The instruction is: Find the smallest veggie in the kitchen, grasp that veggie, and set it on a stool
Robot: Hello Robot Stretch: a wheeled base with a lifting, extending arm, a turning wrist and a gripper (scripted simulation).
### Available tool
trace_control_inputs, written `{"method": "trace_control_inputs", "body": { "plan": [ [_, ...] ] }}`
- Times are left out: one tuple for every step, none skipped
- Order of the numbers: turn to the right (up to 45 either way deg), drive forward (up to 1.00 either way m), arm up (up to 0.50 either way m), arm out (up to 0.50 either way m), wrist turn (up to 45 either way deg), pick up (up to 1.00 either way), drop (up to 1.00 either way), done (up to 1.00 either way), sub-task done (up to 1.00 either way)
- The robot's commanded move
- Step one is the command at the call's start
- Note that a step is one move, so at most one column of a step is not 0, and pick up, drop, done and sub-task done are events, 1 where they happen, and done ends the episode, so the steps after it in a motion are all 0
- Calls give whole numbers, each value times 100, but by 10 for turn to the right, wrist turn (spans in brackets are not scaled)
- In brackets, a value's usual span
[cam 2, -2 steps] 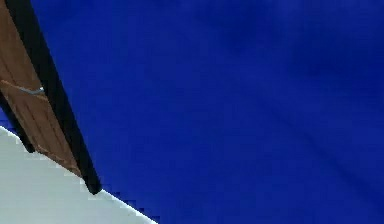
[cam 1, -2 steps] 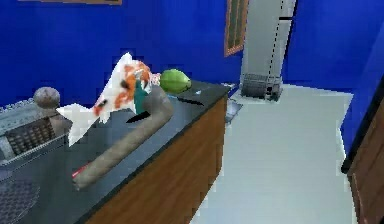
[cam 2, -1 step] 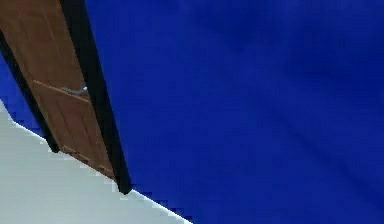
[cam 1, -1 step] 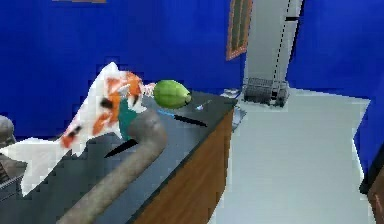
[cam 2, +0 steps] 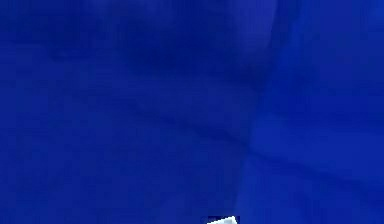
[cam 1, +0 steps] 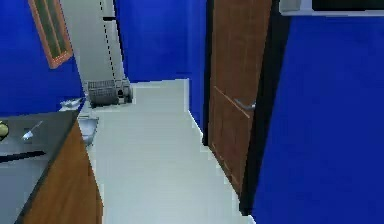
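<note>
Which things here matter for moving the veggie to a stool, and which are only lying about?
For the job: yellowish blob at the edge of the counter, maybe a veggie, too small to tell.
Lying about: fridge, brown door, pale small thing on the counter, grey box by the fridge.

Pale floor (cam 1: 150, 140) lies open between counter (cam 1: 40, 170) and brown door (cam 1: 235, 90)
</note>
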Motion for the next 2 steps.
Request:
{"method": "trace_control_inputs", "body": {
  "plan": [
    [450, 0, 0, 0, 0, 0, 0, 0, 0],
    [450, 0, 0, 0, 0, 0, 0, 0, 0]
  ]
}}
